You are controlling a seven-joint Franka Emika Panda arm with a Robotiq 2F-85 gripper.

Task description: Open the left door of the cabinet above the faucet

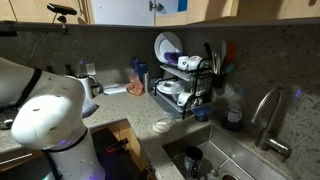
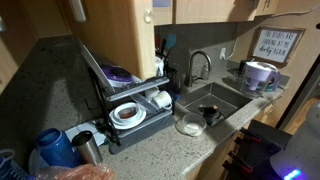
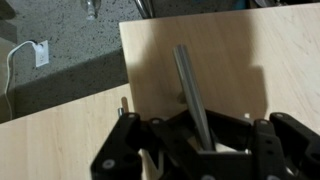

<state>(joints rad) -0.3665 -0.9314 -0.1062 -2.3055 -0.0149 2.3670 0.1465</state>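
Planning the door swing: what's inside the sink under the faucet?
A dark cup stands in the sink, below the faucet. The nearer part of the basin floor is hidden behind the counter edge, and the rest can be seen.

The black claw (image 3: 206,146) fills the bottom of the wrist view. A slim grey metal handle (image 3: 190,85) runs down the face of a light tan cabinet door (image 3: 255,60) and disappears between the claw's dark fingers; whether they press on it cannot be told. The door's left edge stands out in front of a second tan wooden panel (image 3: 55,135) at the lower left. Behind, a grey speckled wall (image 3: 75,70) carries a white outlet (image 3: 41,53) with a white cord (image 3: 11,68) hanging from it.
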